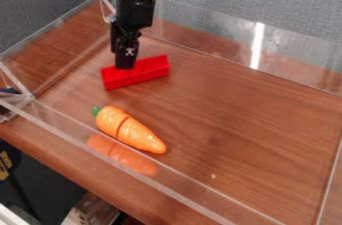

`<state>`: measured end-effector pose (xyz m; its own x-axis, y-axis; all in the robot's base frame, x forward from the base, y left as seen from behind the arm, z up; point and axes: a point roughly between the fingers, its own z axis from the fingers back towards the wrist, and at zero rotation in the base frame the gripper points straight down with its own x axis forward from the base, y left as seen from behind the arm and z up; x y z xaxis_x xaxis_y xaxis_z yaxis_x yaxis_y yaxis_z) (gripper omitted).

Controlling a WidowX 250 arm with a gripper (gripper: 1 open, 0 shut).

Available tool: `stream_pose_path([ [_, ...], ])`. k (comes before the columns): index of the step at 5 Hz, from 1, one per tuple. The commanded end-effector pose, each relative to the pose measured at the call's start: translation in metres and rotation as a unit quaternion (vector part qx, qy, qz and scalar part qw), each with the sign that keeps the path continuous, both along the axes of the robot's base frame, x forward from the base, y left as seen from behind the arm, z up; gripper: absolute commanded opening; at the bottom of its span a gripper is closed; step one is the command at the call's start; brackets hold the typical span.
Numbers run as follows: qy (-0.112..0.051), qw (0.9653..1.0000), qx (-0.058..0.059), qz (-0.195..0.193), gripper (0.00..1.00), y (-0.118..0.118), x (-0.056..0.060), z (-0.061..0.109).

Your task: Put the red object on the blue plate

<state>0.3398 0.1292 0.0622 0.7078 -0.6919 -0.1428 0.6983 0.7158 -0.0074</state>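
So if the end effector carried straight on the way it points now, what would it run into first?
Probably the red block: the end effector points down at its upper side, though one view leaves the depth between them unclear.

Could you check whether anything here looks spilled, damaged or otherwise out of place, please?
Nothing stands out as spilled or damaged. The red block lies flat on the table, set at a slant, and the carrot rests nearby. The orange shape beside the carrot looks like its reflection in the clear wall.

No readable text, labels, brands, numbers or signs anywhere in view.
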Motion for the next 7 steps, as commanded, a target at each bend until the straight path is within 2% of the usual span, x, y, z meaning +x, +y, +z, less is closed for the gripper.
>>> stream_pose_path([
  [1,-0.027,0.9996,0.004,-0.006,1.0,0.0,0.021,0.011],
  [2,-0.022,0.9996,-0.001,-0.015,1.0,0.002,0.016,0.004],
  [3,-0.019,0.9996,-0.004,-0.023,0.0,0.003,0.011,0.001],
  [4,-0.02,0.9993,-0.005,-0.03,0.0,0.001,0.009,-0.01],
  [5,-0.036,0.999,0.012,-0.024,0.0,-0.004,0.011,0.017],
  [6,-0.053,0.998,0.029,-0.019,0.0,-0.01,0.029,0.037],
  [7,-0.051,0.9983,0.024,-0.015,1.0,-0.013,0.042,0.028],
])
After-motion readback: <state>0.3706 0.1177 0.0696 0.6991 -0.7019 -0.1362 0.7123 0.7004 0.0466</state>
